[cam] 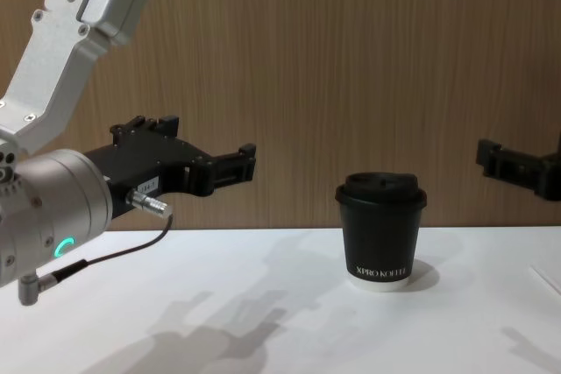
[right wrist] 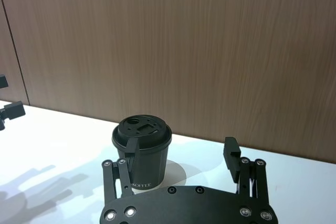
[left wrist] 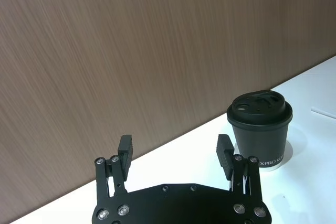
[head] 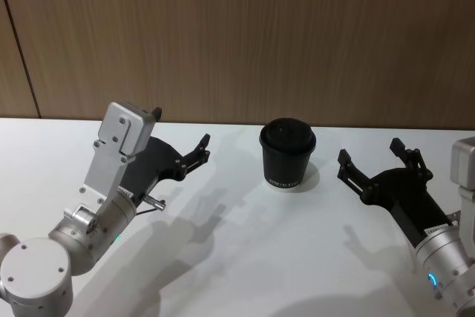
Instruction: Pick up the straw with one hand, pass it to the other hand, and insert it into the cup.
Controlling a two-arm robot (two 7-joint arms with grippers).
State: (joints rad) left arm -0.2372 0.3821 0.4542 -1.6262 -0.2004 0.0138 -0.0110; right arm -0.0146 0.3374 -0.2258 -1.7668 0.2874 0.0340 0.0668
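Straw [left wrist: 323,113]: seemingly the faint white line flat on the table [head: 223,257], right of the cup [head: 288,154] and apart from it. The cup stands upright, lidded, between the arms. Right gripper [head: 369,151] hovers right of the cup, fingers apart, empty. Left gripper [left wrist: 175,148] hovers left of it, fingers likewise apart. Pickup judged not yet begun. The next move calls for lowering the nearer right gripper astride the straw and closing.
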